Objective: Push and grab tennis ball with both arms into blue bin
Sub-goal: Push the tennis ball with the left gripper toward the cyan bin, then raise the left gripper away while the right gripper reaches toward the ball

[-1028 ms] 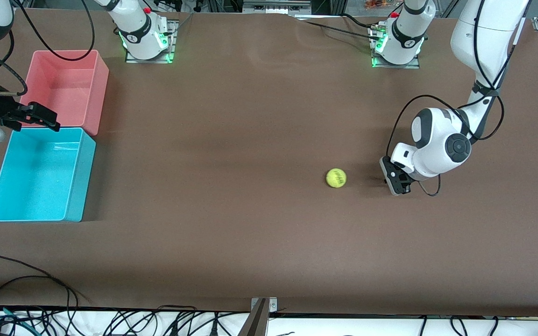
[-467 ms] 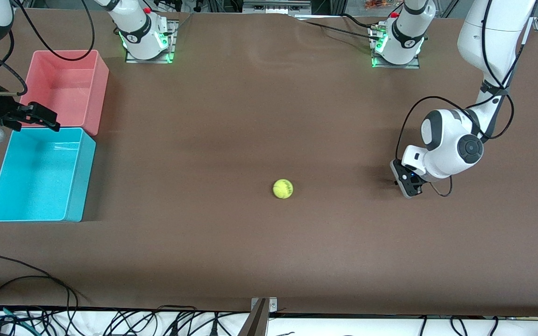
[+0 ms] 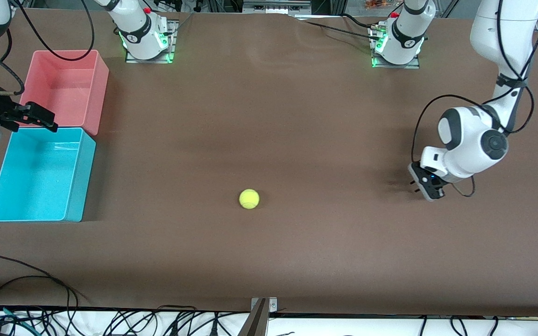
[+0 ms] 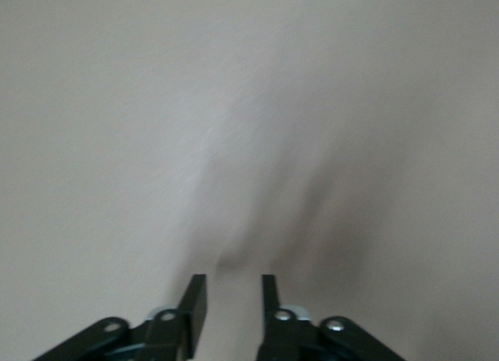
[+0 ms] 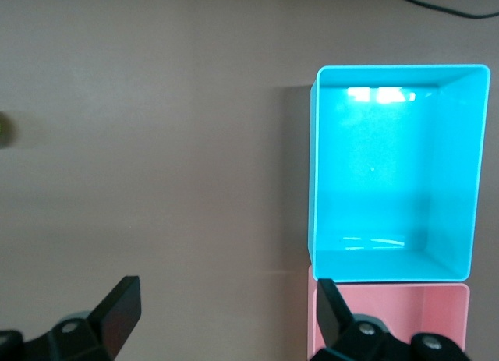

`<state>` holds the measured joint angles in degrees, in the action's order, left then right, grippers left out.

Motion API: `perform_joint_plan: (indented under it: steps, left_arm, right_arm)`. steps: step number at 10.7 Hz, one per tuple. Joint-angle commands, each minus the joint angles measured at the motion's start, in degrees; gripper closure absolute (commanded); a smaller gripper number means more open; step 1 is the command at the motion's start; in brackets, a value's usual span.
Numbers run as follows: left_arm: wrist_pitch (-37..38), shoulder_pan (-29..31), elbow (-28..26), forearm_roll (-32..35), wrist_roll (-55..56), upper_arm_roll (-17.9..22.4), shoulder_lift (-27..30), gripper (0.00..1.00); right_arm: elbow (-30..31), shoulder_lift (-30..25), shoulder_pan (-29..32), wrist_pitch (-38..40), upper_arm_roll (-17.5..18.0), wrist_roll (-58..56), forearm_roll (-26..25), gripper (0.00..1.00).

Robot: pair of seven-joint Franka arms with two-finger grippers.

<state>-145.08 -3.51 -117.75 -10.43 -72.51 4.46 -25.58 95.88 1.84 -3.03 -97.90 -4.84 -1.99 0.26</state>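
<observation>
A bright cyan-blue rectangular plastic bin [image 3: 40,175] with low walls sits at the right arm's end of the brown table [image 3: 269,256], with nothing inside it; a pink plastic bin [image 3: 66,88] of similar size touches it, farther from the front camera, and it too holds nothing; the small fuzzy yellow-green tennis ball [image 3: 249,199] lies alone on the bare table near its middle, well apart from both bins; the right arm's black two-finger gripper [image 3: 35,117] hangs over the seam between the two bins, fingers spread wide and holding nothing; the left arm's black gripper [image 3: 425,186] sits low over the table at its own end, well apart from the ball, its fingers [image 4: 195,302] parted by a narrow gap, grasping nothing.
</observation>
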Motion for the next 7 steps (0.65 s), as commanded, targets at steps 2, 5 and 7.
perform_joint_plan:
  steps: [2, 5, 7]
  left_arm:
    - [0.41, 0.25, -4.92, -0.82, 0.08, 1.61, 7.45, 0.00]
    - [0.58, 1.84, -9.50, -0.82, 0.08, 1.70, 17.56, 0.00]
    - [2.86, 3.76, -10.04, -0.82, 0.00, 1.61, 21.61, 0.00]
  right_arm:
    - [-1.22, -0.26, 0.05, 0.26, 0.01, -0.38, 0.35, 0.00]
    - [-1.22, 0.53, 0.40, -0.27, -0.26, -1.35, 0.97, 0.00]
    - [-1.13, 0.18, 0.14, 0.95, -0.17, -0.74, 0.36, 0.00]
